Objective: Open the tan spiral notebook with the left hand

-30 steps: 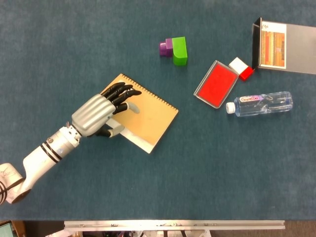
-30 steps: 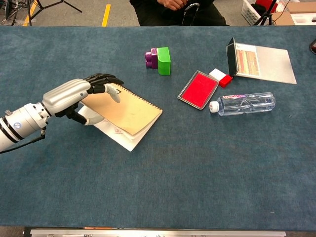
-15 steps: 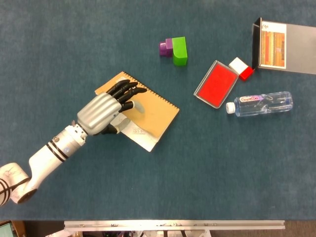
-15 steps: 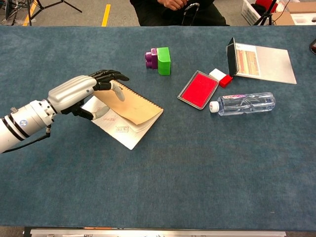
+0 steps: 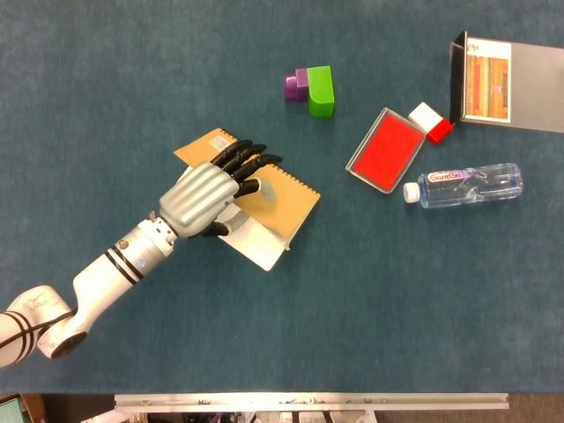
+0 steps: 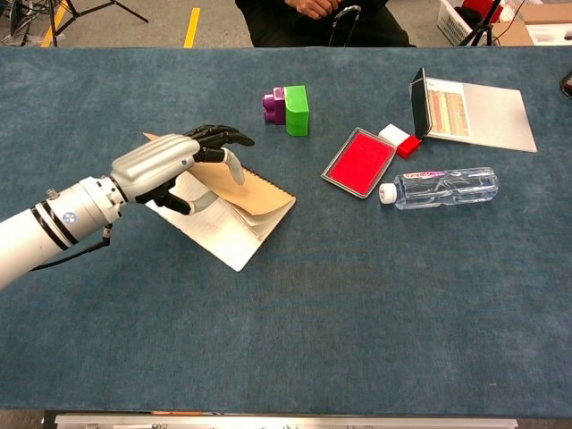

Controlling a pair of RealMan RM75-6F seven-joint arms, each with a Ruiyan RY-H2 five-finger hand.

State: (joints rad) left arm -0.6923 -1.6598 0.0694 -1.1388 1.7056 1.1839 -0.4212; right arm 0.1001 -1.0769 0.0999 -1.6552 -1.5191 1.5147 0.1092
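The tan spiral notebook [image 5: 284, 199] lies left of the table's middle, its spiral edge facing the far right. My left hand [image 5: 205, 197] grips the tan cover [image 6: 261, 191], dark fingers over its top and thumb beneath. The cover is raised and curled toward the spiral edge. A white inner page [image 6: 221, 236] shows below it, with the left hand [image 6: 168, 165] above its left part. A tan corner [image 5: 203, 144] sticks out beyond the fingers on the far-left side. The right hand appears in neither view.
A green block [image 5: 321, 90] with a purple block [image 5: 293, 85] stands beyond the notebook. To the right lie a red tray [image 5: 384, 150], a small red-and-white box [image 5: 432, 122], a water bottle [image 5: 469, 185] on its side and an open grey folder [image 5: 515, 85].
The left hand has moved right and away from me, lifting the tan cover further. The cover now curls over and more of the white page is bared.
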